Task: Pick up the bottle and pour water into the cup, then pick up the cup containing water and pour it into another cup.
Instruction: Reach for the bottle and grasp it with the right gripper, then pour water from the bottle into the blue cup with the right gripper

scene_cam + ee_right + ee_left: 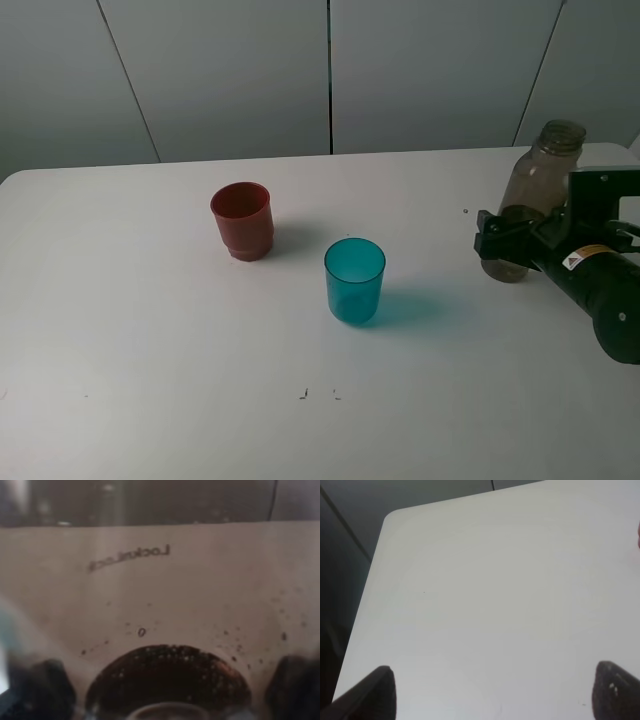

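Bottle (540, 165), right hand (495, 240) spread wide around it

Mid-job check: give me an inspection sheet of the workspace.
Surface: white table, tiny dark specks near the front.
Job's things: bottle uncapped, upright at right; teal cup upright mid-table; red cup upright, farther back left; all apart.
Clutter: nothing seen.
End effectors: right end effector open, fingers flanking the bottle; left end effector open over bare table.
Cables: nothing seen.
Surroundings: grey panelled wall.
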You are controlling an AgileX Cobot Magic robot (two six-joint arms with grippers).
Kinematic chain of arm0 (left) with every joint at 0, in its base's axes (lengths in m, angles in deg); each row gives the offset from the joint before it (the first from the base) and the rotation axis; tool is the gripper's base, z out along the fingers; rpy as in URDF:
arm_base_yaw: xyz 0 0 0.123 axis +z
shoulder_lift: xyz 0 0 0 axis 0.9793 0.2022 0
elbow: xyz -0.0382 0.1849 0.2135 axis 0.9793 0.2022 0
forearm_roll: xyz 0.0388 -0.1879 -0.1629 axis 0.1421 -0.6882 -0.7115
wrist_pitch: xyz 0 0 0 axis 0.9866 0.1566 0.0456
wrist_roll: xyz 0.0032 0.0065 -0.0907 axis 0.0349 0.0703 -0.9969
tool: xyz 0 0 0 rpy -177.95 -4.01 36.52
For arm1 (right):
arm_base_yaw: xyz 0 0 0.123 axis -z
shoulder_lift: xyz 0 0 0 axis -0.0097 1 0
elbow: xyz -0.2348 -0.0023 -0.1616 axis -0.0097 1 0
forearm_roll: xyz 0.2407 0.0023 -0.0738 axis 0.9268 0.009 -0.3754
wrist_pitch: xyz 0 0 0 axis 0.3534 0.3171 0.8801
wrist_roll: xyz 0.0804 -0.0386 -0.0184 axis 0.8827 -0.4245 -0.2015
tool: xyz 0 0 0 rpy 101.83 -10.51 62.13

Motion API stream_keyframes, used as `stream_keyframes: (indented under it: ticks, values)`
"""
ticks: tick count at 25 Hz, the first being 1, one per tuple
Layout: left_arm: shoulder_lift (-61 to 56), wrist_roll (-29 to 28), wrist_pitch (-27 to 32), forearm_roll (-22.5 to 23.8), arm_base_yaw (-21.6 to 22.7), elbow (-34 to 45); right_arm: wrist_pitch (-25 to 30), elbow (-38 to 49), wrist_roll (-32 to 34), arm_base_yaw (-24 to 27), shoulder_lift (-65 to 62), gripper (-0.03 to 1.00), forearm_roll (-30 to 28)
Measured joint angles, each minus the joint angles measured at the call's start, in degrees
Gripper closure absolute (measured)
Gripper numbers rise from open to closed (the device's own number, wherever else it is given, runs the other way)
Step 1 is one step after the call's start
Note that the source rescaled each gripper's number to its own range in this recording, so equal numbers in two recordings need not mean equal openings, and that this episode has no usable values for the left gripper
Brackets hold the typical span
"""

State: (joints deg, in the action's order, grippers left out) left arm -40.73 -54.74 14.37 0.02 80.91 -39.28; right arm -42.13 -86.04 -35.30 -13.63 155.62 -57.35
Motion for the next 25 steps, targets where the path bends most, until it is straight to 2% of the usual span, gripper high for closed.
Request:
stream_keyframes:
  ticks: [19, 20, 21, 22, 23, 25]
  values:
    - [0.0, 0.0, 0.0, 0.0, 0.0, 0.0, -0.1, -1.1, 2.4, 0.0, 0.0, -0.03, 0.0]
    - [0.0, 0.0, 0.0, 0.0, 0.0, 0.0, -0.1, -1.1, 2.4, 0.0, 0.0, 0.01, 0.0]
    - [0.0, 0.0, 0.0, 0.0, 0.0, 0.0, -0.1, -1.1, 2.4, 0.0, 0.0, 0.20, 0.0]
    - [0.0, 0.0, 0.0, 0.0, 0.0, 0.0, -0.1, -1.1, 2.4, 0.0, 0.0, 0.69, 0.0]
    - [0.0, 0.0, 0.0, 0.0, 0.0, 0.0, -0.3, -1.1, 2.3, 0.0, 0.0, 0.97, 0.1]
    - [0.0, 0.0, 0.0, 0.0, 0.0, 0.0, -0.2, -1.1, 2.2, 0.0, 0.0, 0.94, -0.1]
